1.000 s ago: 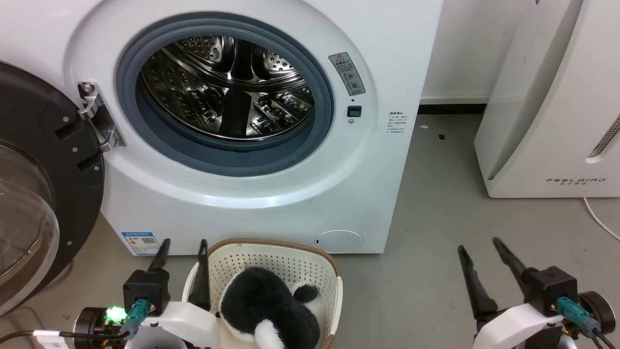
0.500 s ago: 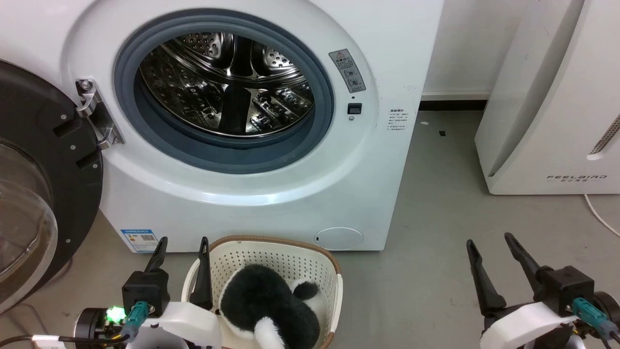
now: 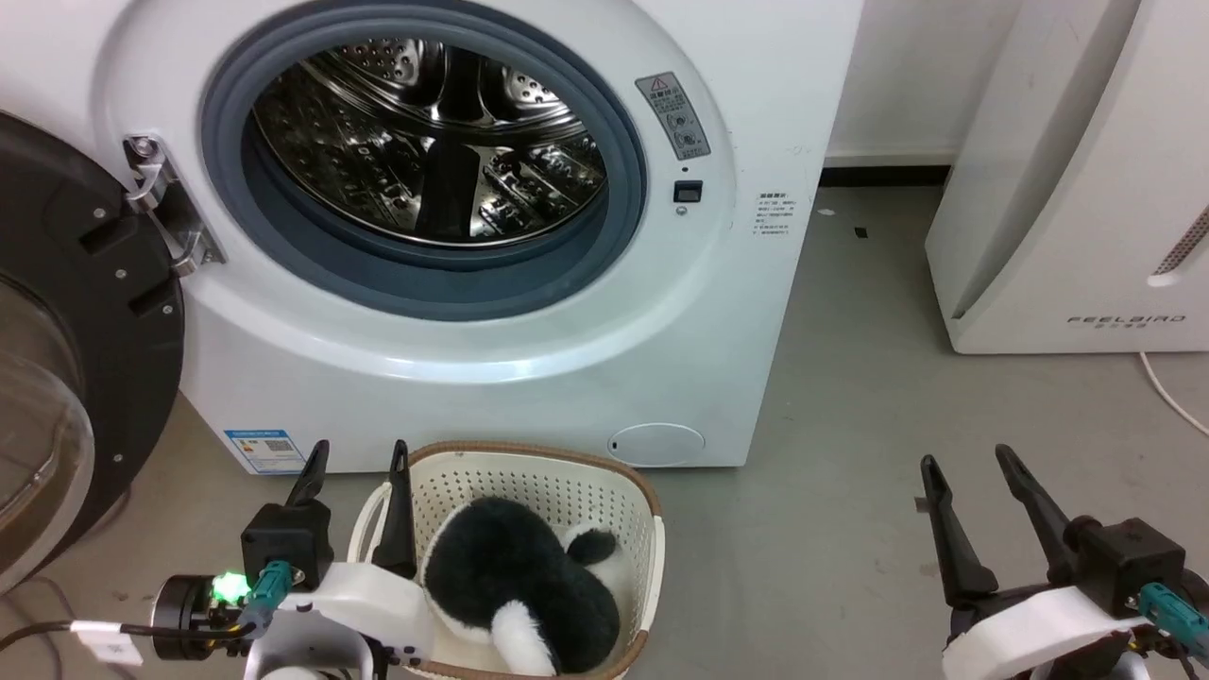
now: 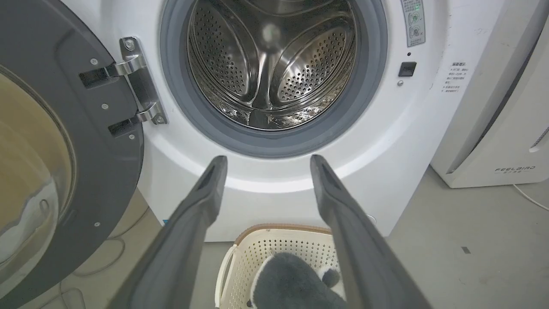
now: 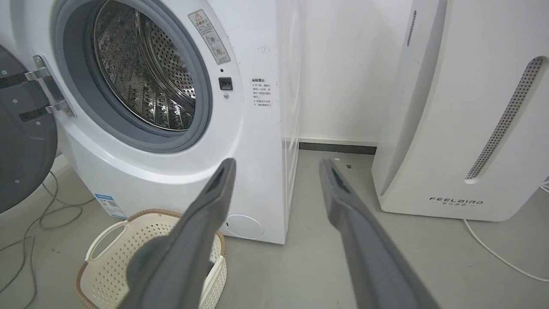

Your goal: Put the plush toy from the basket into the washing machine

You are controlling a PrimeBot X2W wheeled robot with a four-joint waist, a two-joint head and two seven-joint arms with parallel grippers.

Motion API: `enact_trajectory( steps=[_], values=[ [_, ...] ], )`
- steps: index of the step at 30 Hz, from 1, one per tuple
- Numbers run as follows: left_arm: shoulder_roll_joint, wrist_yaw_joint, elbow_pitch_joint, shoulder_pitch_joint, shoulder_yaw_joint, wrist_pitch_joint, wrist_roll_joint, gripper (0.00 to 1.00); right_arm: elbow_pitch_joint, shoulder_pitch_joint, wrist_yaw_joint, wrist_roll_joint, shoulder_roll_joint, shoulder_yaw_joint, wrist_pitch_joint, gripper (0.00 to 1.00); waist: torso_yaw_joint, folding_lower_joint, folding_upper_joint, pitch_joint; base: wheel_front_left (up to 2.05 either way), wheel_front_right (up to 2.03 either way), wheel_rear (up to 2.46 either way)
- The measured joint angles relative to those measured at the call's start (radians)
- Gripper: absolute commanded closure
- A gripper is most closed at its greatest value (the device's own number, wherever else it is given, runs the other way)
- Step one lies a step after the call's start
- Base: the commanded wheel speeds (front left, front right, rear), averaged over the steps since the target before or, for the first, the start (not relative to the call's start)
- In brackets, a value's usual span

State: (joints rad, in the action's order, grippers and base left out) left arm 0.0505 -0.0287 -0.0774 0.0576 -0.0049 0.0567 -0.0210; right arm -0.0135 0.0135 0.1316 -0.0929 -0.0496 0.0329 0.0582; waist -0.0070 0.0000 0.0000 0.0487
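The black and white plush toy (image 3: 524, 590) lies in the cream basket (image 3: 529, 477) on the floor, right in front of the washing machine (image 3: 529, 349). The machine's door (image 3: 66, 378) stands swung open to the left, and the steel drum (image 3: 425, 142) is bare. My left gripper (image 3: 359, 458) is open, its fingers level above the basket, pointing at the machine. In the left wrist view the toy (image 4: 296, 281) sits below the left gripper (image 4: 265, 163). My right gripper (image 3: 965, 463) is open over bare floor, well right of the basket (image 5: 111, 257).
A white FEELBIRD appliance (image 3: 1077, 189) stands at the right against the wall, with a white cable (image 3: 1166, 406) on the floor beside it. Grey cables (image 5: 38, 214) lie on the floor under the open door. Grey floor (image 3: 850, 378) lies between the machine and the appliance.
The head view has tilted, so machine and basket sit higher in the picture. The right gripper has drifted right. The left gripper has stayed above the basket.
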Motion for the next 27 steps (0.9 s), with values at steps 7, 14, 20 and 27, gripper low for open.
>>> enact_trajectory(
  steps=[7, 14, 20, 27],
  values=[
    [0.006, 0.012, -0.073, 0.056, 0.004, 0.015, 0.0, 0.0, -0.004, -0.014, 0.0, -0.014, 0.0, 0.004, 0.014, 0.0, -0.011, 0.0, 0.0, 0.028, 0.0, 0.0, 0.0],
    [0.022, 0.023, -0.185, 0.129, 0.002, 0.029, 0.0, 0.0, -0.012, -0.039, 0.0, -0.041, 0.0, 0.007, 0.027, 0.0, -0.025, 0.0, 0.0, 0.07, 0.0, 0.0, 0.0],
    [0.028, 0.042, -0.316, 0.209, -0.002, 0.043, -0.008, 0.0, -0.016, -0.054, 0.0, -0.059, 0.0, 0.005, 0.041, 0.0, -0.039, 0.0001, 0.0, 0.117, 0.0, 0.0, 0.0],
    [0.047, 0.062, -0.48, 0.32, -0.015, 0.036, -0.01, 0.0, -0.027, -0.088, 0.0, -0.08, 0.0, 0.006, 0.058, 0.0, -0.062, 0.0, 0.0, 0.197, 0.0, 0.0, 0.0]
  ],
)
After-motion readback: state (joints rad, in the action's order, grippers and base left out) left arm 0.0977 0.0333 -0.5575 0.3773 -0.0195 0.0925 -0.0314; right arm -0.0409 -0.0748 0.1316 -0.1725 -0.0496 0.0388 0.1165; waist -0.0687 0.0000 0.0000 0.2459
